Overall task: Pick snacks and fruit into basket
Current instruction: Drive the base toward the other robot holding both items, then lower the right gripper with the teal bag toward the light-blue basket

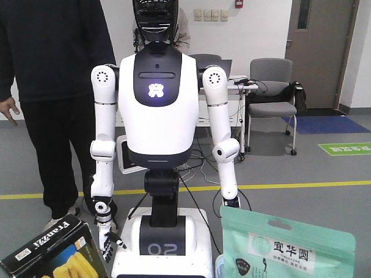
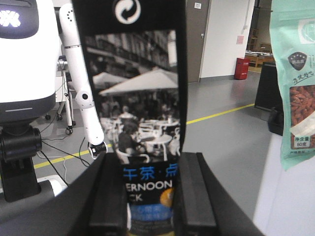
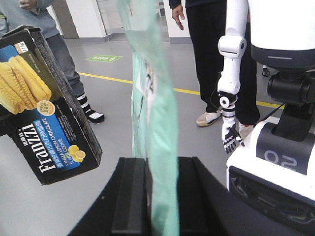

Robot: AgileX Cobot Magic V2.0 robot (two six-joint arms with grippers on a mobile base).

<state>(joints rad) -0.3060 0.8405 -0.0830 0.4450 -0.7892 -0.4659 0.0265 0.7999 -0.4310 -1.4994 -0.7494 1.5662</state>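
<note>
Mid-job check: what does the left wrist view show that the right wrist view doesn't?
Left wrist only: the left gripper shut on the black box, and the mint-green pouch showing its berry window. Right wrist only: the right gripper shut on the pouch, seen edge-on, and the box's yellow-printed front. Both: box, pouch, the white humanoid robot.

Tilted black box [image 3: 47,105] w/ yellow pieces, aloft, L of upright mint-green pouch [image 1: 287,249] w/ red berries
</note>
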